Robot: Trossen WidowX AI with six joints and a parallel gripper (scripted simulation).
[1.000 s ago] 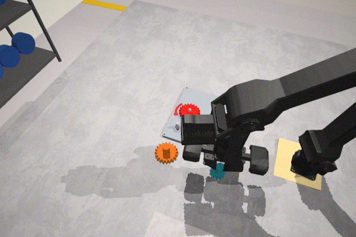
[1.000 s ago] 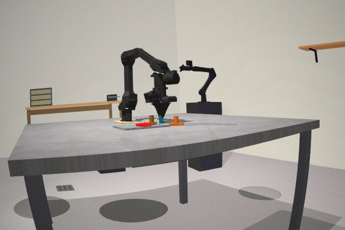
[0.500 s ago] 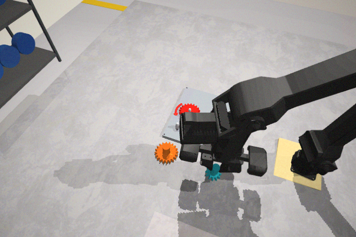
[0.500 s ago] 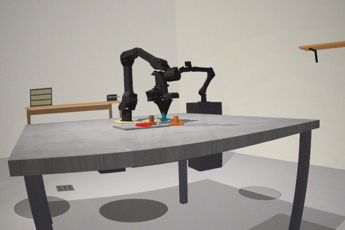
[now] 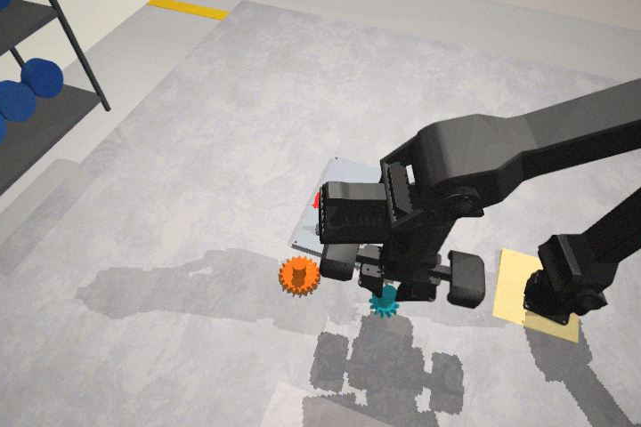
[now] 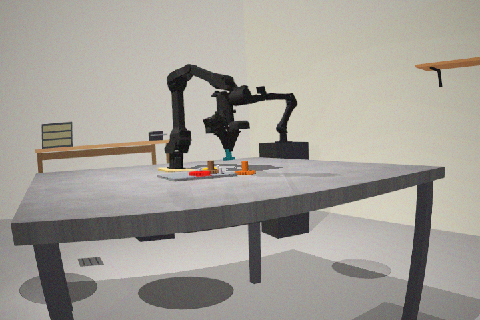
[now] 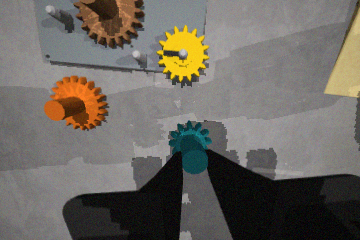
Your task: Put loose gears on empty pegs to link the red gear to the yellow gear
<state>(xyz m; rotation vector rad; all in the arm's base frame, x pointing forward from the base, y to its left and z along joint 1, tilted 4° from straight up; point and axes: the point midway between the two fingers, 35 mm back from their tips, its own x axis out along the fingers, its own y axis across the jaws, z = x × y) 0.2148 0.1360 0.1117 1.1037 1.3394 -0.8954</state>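
Observation:
My gripper [image 5: 387, 291] [image 6: 229, 149] [image 7: 193, 155] is shut on the upright hub of the small teal gear [image 5: 384, 306] [image 6: 229, 155] [image 7: 190, 136], which hangs above the table. The orange gear [image 5: 299, 276] [image 6: 245, 169] [image 7: 83, 107] stands on the table beside the grey board [image 5: 349, 169] [image 6: 167, 178] [image 7: 63, 49]. A brown gear [image 6: 211, 166] [image 7: 123, 30] is on the board. The yellow gear [image 7: 180, 65] is at the board's edge, apart from the brown gear. Two empty pegs show in the wrist view, one peg [image 7: 137, 54] beside the yellow gear. The red gear [image 6: 199, 173] is hidden in the top view.
The red arrow [image 5: 317, 200] shows partly behind the arm. A pale yellow plate [image 5: 513, 281] [image 7: 343, 75] lies under the arm's base, right of the board in the wrist view. A second black arm [image 6: 287, 109] stands on a dark block behind the table.

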